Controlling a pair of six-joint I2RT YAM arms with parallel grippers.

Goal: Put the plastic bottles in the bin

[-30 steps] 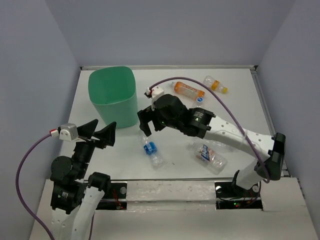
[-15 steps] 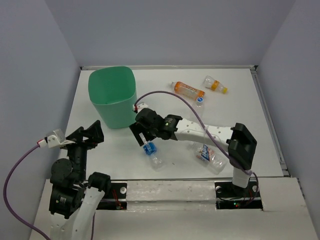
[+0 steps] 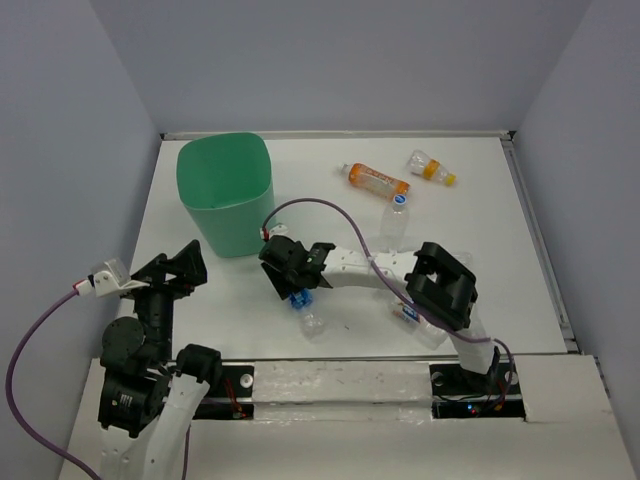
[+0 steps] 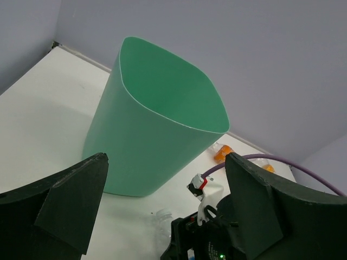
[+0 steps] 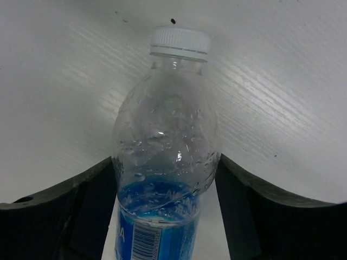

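**While the bin waits, my right hand straddles a lying bottle**

Since everything must end up in it, I start with the bin (image 3: 225, 190). It stands upright at the far left of the tabletop (image 3: 480, 230), mouth open to the ceiling, so a drop from above will do. My left hand (image 3: 178, 268) hangs above the near left corner with its fingers spread wide and nothing between them. Its camera looks across at the tub's side, and I judge it parked out of the way.

My right arm reaches across, low and to the left, because the nearest clear bottle (image 5: 165, 157) lies on its side just in front of the bin. The right hand (image 3: 288, 280) sits over the neck end, a finger on each flank hard by the wall. I cannot tell whether they are pinching it yet.

That bottle's long axis runs diagonally. Its base (image 3: 313, 322) points toward me and to the right, and its white cap (image 5: 180, 42) points away, roughly at the bin. The fingers cross that axis, which I think suits a grasp around the shoulder.

Further right, a second clear bottle (image 3: 396, 215) stands upright. A labelled one (image 3: 422, 318) lies half under my arm. At the far side lie the orange bottle (image 3: 375, 181) and the tiny orange-yellow one (image 3: 430, 168), each angled left to right.
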